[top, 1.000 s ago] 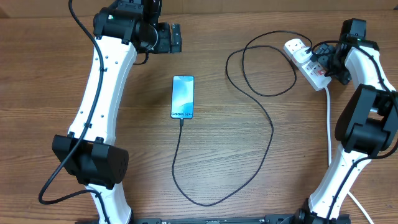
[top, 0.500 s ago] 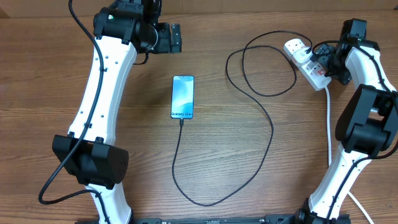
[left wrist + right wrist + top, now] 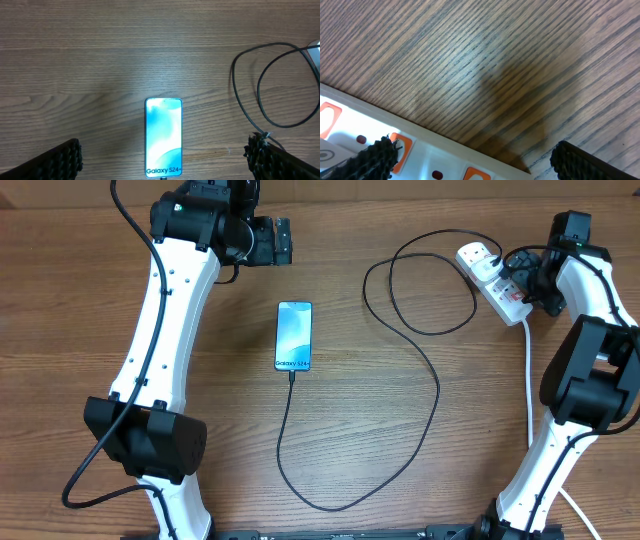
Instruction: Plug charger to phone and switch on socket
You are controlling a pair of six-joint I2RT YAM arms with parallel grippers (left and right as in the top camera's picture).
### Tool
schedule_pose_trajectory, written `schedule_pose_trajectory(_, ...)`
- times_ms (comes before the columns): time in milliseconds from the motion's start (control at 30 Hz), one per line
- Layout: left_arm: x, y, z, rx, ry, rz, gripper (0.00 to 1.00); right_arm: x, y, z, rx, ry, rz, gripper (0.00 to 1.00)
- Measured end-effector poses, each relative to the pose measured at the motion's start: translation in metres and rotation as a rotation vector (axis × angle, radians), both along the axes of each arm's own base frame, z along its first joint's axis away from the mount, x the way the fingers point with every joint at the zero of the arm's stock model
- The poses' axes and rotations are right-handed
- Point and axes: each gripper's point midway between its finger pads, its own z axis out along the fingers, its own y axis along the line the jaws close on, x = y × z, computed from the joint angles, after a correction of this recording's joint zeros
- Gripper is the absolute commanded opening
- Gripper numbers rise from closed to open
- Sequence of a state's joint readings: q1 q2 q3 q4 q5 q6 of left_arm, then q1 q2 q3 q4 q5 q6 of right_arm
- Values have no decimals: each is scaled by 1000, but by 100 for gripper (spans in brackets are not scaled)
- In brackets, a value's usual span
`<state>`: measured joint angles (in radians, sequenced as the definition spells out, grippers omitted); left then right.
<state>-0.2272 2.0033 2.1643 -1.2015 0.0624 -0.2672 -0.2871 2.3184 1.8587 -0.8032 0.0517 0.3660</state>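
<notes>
On the wood-grain bench point(image 3: 420, 490) lies the phone point(image 3: 294, 336), a slim glossy slab, with the thin, looped black charger point(image 3: 437, 395) meeting its lower edge. Far right sits the white plastic socket point(image 3: 492, 282). The left tool point(image 3: 282, 242) gapes wide, empty; the right tool point(image 3: 476, 159), equally wide and empty, hangs over the socket.

Your right wrist cam is mostly wood-grain desk point(image 3: 485, 45). The white socket point(image 3: 427, 150) cuts across the bottom left, orange switch marks point(image 3: 402, 143) showing. Your gripper point(image 3: 482, 162) has its fingertips wide apart, one over the socket, one over bare desk.
</notes>
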Motion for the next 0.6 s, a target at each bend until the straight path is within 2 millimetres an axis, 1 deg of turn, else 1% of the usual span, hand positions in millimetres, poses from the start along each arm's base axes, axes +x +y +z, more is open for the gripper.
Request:
schedule_pose_trajectory(267,0,0,0,0,0,0,100,-1,5,0,28,4,15,100)
schedule_pose_trajectory(367,0,0,0,0,0,0,100,-5,9,-2,47,21,34,100)
schedule_pose_trajectory(600,0,0,0,0,0,0,100,-7,11,-2,55,30,43,100)
